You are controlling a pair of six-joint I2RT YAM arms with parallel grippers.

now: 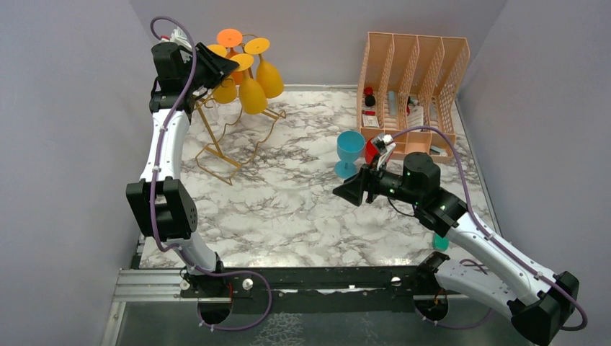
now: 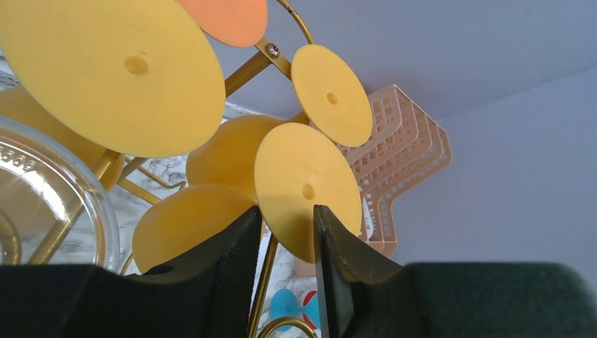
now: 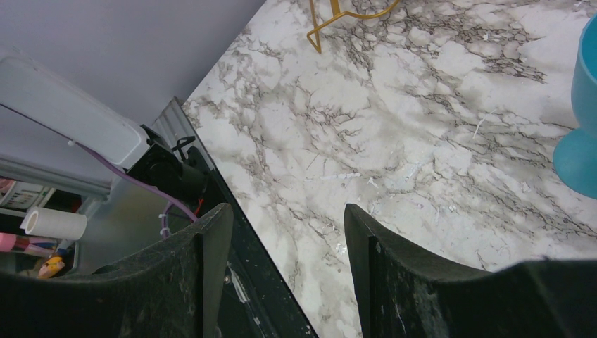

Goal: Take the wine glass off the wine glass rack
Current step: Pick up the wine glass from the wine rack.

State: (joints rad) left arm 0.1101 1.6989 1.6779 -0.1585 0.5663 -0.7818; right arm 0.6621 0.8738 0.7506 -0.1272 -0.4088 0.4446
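Observation:
The gold wire wine glass rack (image 1: 223, 137) stands at the back left with several yellow wine glasses (image 1: 252, 94) hanging upside down and an orange foot (image 1: 229, 36) on top. My left gripper (image 1: 229, 68) is up at the hanging glasses. In the left wrist view its jaws (image 2: 287, 215) stand narrowly apart on either side of the lower edge of one yellow glass's round foot (image 2: 306, 186), and a gold rack wire (image 2: 264, 282) shows through the gap. The stem is hidden. My right gripper (image 1: 346, 191) hovers open over the marble, holding nothing (image 3: 287, 218).
A blue goblet (image 1: 349, 151) and a red item (image 1: 371, 151) stand just beyond the right gripper. The peach lattice organiser (image 1: 414, 72) fills the back right. A clear glass (image 2: 42, 204) hangs on the rack close to my left fingers. Walls close in on both sides.

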